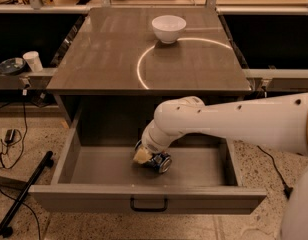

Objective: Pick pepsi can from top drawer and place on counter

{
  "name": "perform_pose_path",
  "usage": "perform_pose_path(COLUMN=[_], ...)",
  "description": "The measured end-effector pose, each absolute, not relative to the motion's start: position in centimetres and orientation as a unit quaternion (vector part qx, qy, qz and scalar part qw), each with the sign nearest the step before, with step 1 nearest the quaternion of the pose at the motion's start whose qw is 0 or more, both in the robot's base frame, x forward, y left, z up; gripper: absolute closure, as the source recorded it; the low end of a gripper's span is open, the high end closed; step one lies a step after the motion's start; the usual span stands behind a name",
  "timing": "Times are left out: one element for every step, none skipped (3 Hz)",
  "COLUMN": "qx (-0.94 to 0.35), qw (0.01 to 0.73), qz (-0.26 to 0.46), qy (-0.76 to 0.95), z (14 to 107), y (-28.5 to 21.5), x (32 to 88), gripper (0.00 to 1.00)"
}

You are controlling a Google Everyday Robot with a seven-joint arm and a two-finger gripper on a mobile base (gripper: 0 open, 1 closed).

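The top drawer [94,166] is pulled open below the counter [99,59], with a small dark handle [148,204] on its front panel. The pepsi can [161,162], blue with a silver end, lies on its side on the drawer floor near the middle. My white arm reaches in from the right. My gripper [144,156] is down inside the drawer, right at the can's left end, with a tan fingertip [140,156] against it. The arm hides the rest of the gripper.
A white bowl [168,28] stands at the back of the counter, next to a bright curved light reflection. Side shelves flank the cabinet; the left one holds a white cup [32,61] and a dish [12,65]. A black pole [24,194] and cables lie on the floor at left.
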State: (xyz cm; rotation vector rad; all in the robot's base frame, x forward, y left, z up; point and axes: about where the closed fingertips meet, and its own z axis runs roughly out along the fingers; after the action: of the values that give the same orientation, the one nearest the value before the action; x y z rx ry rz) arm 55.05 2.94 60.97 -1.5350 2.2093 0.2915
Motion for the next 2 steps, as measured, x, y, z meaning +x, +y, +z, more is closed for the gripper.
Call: perform_pose_path(qx=[-0.554,-0.557], qw=[0.216,0.214], qz=[0.105,0.100], qy=[0.797,0.796], z=[61.0,62.0], y=[2.9,3.1], x=[55.0,55.3], gripper=[1.00,1.00])
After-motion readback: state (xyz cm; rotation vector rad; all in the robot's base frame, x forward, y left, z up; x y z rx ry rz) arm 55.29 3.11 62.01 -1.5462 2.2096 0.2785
